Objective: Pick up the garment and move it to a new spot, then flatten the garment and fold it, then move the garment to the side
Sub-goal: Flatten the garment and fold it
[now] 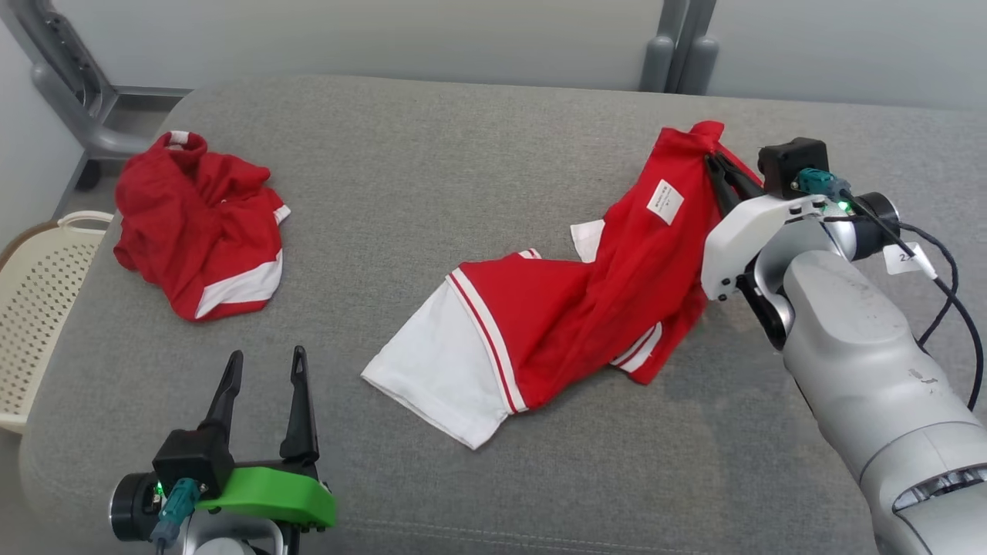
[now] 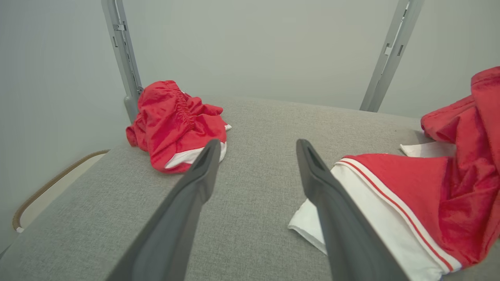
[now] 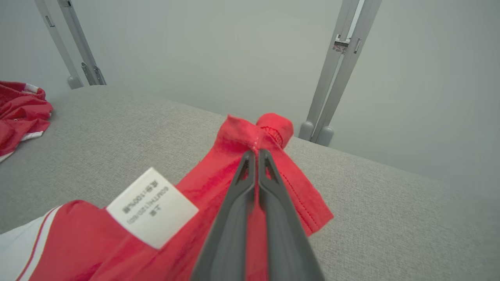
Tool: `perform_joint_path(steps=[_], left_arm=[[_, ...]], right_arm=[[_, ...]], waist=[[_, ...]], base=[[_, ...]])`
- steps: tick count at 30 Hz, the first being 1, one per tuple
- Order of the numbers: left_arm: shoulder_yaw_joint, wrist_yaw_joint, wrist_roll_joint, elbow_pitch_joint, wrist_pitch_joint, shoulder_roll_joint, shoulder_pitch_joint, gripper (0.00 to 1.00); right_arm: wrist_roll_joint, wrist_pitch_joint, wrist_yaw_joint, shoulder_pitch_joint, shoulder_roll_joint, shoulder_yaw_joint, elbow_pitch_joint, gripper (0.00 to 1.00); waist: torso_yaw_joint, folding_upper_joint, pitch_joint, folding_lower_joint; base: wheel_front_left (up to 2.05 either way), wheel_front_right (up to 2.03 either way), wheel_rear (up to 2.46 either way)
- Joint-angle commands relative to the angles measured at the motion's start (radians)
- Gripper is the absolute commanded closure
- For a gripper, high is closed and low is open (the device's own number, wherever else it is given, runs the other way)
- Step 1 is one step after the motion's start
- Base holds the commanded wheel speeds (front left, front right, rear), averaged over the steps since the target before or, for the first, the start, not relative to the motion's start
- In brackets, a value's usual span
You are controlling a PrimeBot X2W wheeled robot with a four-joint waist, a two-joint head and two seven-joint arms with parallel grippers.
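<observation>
Green plastic of the wrist mount sits closest to me, at the table's near edge toward its left corner. Just beyond it my left gripper hangs over the grey cloth of the table, its two dark fingers spread wide with nothing between them. Next out is the garment, red with white panels and thin stripes, lying from the middle of the table toward the right edge. Its white end rests flat on the cloth nearest me, just beside my left gripper in the left wrist view. From there the red body runs away to the far right and lifts off the surface. A white label hangs on that raised part; I can read only some of its print. My right gripper is pinched tight on a hemmed red corner at the raised far end, and a tuft of cloth pokes out past the fingertips. Farther off, by the left edge toward the far corner, a second red garment with white trim lies in a crumpled heap, well apart from the first. Off the left edge a cream perforated basket stands lower down. Beyond the far edge, grey metal posts rise against a pale wall.
</observation>
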Motion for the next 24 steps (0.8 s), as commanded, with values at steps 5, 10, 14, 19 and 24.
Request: perform_joint_path(steps=[5,10,14,19,24], left_arm=[[0.004,-0.003,0.002,0.002,0.0,-0.001,0.006,0.0],[0.0,-0.003,-0.006,0.006,0.0,-0.001,-0.003,0.0],[-0.003,-0.001,-0.014,0.009,0.0,-0.001,-0.002,0.0],[-0.003,0.0,-0.013,0.013,0.0,-0.001,-0.001,0.0],[-0.001,-0.005,-0.005,0.019,0.0,-0.001,-0.015,0.0]], right_arm=[[0.042,-0.011,0.0,0.051,-0.04,0.005,-0.095,1.0],[0.105,-0.012,0.0,0.194,-0.084,-0.04,-0.273,1.0],[0.157,-0.012,0.0,0.35,-0.094,-0.089,-0.402,1.0],[0.207,-0.012,0.0,0.51,-0.073,-0.119,-0.481,1.0],[0.193,-0.011,0.0,0.574,-0.054,-0.142,-0.502,0.0]], waist=[[-0.066,0.0,0.008,0.0],[-0.099,0.0,0.022,0.0],[-0.119,0.0,0.026,0.0],[-0.141,0.0,0.03,0.0],[-0.161,0.0,0.033,0.0]], base=[[0.0,0.0,0.0],[0.0,0.0,0.0],[0.0,0.0,0.0],[0.0,0.0,0.0],[0.0,0.0,0.0]])
